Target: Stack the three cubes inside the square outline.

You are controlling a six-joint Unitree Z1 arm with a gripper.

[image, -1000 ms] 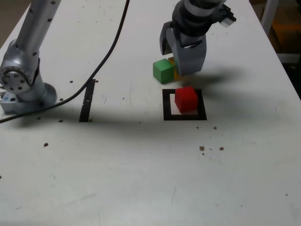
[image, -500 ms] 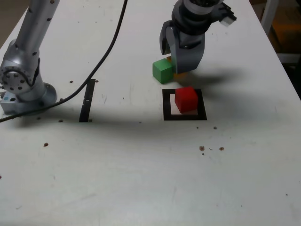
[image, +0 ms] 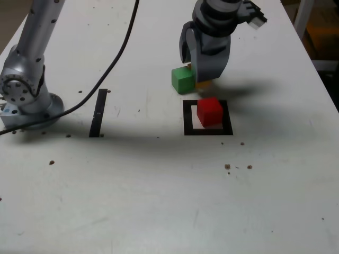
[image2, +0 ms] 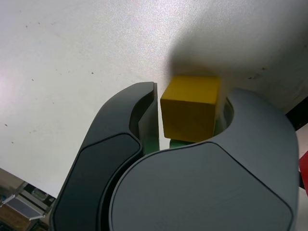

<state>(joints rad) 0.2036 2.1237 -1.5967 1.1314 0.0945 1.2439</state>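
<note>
1. Exterior view, taking the picture's upper edge as 12 o'clock: over the last second my end effector [image: 197, 70] has edged slightly towards 12, while the red cube [image: 210, 112] has stayed inside the square outline [image: 188, 130]. I judge that I am lining up the next pick, with the red one as the base. The green cube [image: 183, 80] sits at about 11 o'clock from the outline, outside it; the yellow cube [image: 203, 84], mostly behind my finger, is near 12, also outside. I count three cubes, one of each colour, one outline, and one black tape strip [image: 98, 114] at 9 o'clock on the counter [image: 132, 190].

2. Wrist view: my fingers stand apart around the yellow cube, with a gap along one side, so I have no grip yet. I count three cubes here too: yellow whole, green partly hidden, red cut by the frame. Nothing is stacked; two cubes remain to be placed.
</note>
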